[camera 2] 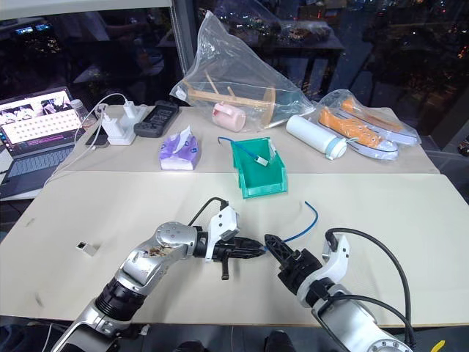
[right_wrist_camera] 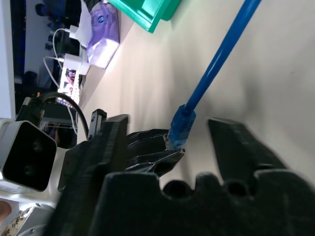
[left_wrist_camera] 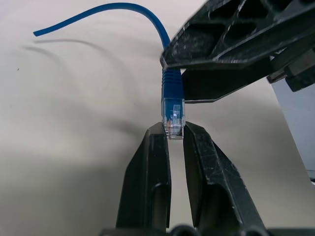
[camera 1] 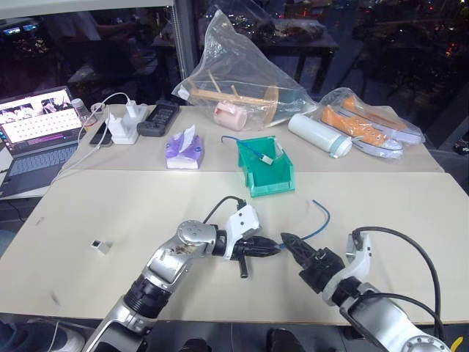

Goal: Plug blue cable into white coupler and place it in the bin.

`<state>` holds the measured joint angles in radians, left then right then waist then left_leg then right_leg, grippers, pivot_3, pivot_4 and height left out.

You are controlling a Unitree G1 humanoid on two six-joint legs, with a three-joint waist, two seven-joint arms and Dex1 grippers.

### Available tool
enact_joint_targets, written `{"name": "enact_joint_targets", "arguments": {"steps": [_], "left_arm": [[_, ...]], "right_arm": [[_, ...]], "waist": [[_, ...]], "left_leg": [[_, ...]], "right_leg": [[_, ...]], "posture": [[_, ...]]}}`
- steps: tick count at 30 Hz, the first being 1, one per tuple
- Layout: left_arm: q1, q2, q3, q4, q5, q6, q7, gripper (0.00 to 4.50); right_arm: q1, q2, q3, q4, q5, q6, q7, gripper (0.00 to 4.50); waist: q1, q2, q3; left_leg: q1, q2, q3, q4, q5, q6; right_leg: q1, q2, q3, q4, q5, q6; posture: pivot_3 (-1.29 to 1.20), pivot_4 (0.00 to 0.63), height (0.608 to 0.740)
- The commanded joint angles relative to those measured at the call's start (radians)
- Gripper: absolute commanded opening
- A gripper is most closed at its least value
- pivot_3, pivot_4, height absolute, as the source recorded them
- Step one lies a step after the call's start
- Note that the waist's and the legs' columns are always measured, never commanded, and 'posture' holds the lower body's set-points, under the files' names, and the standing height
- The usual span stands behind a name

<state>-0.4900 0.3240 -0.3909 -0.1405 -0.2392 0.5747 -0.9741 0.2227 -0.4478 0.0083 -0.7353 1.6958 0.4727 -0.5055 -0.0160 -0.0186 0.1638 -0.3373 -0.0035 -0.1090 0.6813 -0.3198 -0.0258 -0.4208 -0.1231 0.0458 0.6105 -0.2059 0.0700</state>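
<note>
White coupler [camera 1: 100,247] lies far left on table, untouched. Left gripper [left_wrist_camera: 175,132] pinches blue cable's [left_wrist_camera: 172,93] clear plug, fragile latch; cord light, floppy. Right gripper [right_wrist_camera: 197,135] part-open around boot: grip there.

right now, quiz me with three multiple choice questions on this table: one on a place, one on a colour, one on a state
1. Where does the small green plastic bin stand? A beside the laptop B right of the purple tissue pack C under the clear bag
2. What colour is the thin network cable? A white B blue C black
3. How is the left tool? A wide open B shut on the cable's clear plug C shut on nothing
B: it sits just right of the pack. B: the cord is bright blue. B: its fingers pinch the plug.
</note>
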Motion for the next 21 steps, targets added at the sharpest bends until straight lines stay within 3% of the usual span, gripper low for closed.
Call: {"name": "enact_joint_targets", "arguments": {"steps": [1, 5, 11, 13, 17, 21], "left_arm": [[-0.013, -0.002, 0.006, -0.022, -0.022, 0.001, -0.006, 0.04], [-0.017, -0.002, 0.006, -0.015, -0.027, 0.001, -0.005, 0.04], [-0.023, -0.002, 0.019, 0.021, -0.014, -0.024, 0.018, 0.04], [-0.022, -0.010, 0.047, 0.017, -0.053, -0.006, 0.010, 1.04], [-0.029, -0.015, 0.093, 0.014, -0.068, -0.007, 0.039, 2.39], [-0.032, -0.037, 0.233, -0.050, -0.153, 0.055, 0.122, 3.85]], "right_arm": [[0.006, 0.008, -0.001, -0.024, -0.004, -0.003, 0.021, 1.29], [0.006, 0.012, 0.000, -0.022, -0.006, -0.003, 0.028, 0.04], [0.010, 0.025, -0.004, -0.022, -0.021, -0.011, 0.037, 0.04], [0.015, 0.037, -0.015, -0.030, -0.041, -0.025, 0.044, 0.00], [0.013, 0.040, -0.048, -0.048, -0.094, -0.041, 0.062, 0.00], [-0.151, -0.143, -0.110, 0.013, -0.138, 0.060, 0.113, 0.00]], "waist": [[0.000, 0.000, 0.000], [0.000, 0.000, 0.000], [0.001, 0.000, 0.000], [0.001, 0.000, 0.000], [0.000, 0.000, 0.000], [-0.008, 0.000, 0.000]], "left_leg": [[0.000, 0.000, 0.000, 0.000, 0.000, 0.000], [0.000, 0.000, 0.000, 0.000, 0.000, 0.000], [0.000, 0.000, 0.000, 0.000, 0.000, 0.000], [0.000, 0.000, 0.000, 0.000, 0.000, 0.000], [0.000, 0.000, 0.000, 0.000, 0.000, 0.000], [0.000, 0.000, 0.001, 0.001, 0.000, 0.000]], "right_leg": [[0.000, 0.000, 0.000, 0.000, 0.000, 0.000], [0.000, 0.000, 0.000, 0.000, 0.000, 0.000], [0.000, 0.000, 0.000, 0.000, 0.000, 0.000], [0.000, 0.000, 0.000, 0.000, 0.000, 0.000], [0.000, 0.000, 0.000, 0.000, 0.000, 0.000], [0.000, 0.000, 0.001, 0.000, 0.000, 0.000]], "posture": [[0.00, 0.150, 0.740], [0.00, 0.150, 0.740], [0.00, 0.150, 0.740], [0.00, 0.150, 0.740], [0.00, 0.150, 0.740], [0.00, 0.150, 0.740]]}}
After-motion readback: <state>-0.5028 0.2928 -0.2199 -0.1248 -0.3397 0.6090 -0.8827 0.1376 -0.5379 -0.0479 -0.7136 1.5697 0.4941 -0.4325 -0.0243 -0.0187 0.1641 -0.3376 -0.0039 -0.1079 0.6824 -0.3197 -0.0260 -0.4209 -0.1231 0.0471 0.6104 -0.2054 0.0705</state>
